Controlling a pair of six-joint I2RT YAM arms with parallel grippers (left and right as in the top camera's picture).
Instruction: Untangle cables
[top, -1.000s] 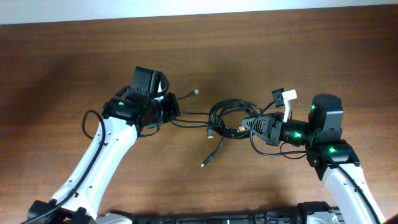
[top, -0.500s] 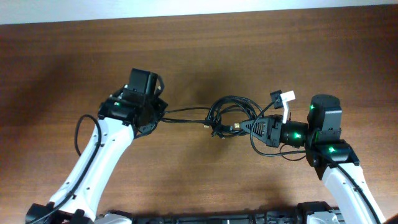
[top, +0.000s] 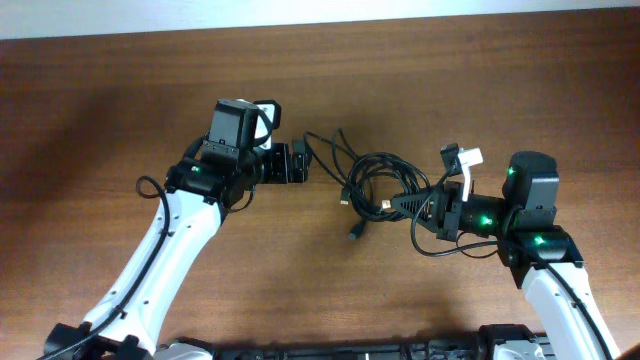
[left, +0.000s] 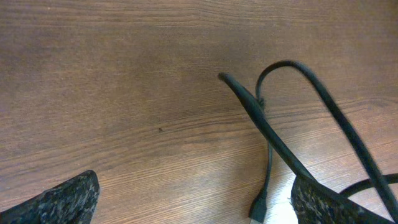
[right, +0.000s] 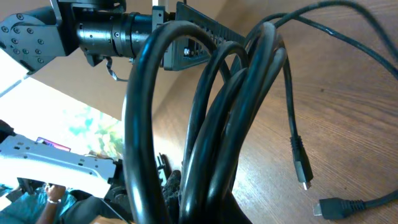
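Note:
The cables (top: 375, 180) form a tangled black bundle of loops at the table's middle, with loose strands reaching left and a plug end (top: 353, 236) hanging below. My right gripper (top: 397, 203) is shut on the bundle's right side. In the right wrist view the thick loops (right: 205, 124) rise straight out of the shut gripper (right: 205, 208), and two plug ends (right: 305, 180) hang above the wood. My left gripper (top: 298, 162) stands open just left of the loose strands. In the left wrist view, strands (left: 273, 134) cross over the right finger (left: 323, 205), and nothing is gripped.
The brown wooden table (top: 500, 80) stretches all around, with its far edge along the top of the overhead view. A thick black wire (top: 150, 190) loops off the left arm. A white tag (top: 465, 157) sticks up by the right arm's wrist.
My left gripper has opened and let go of the strand it held taut. It has moved right and towards the far edge. The strand now hangs slack, and a plug end hangs above the table.

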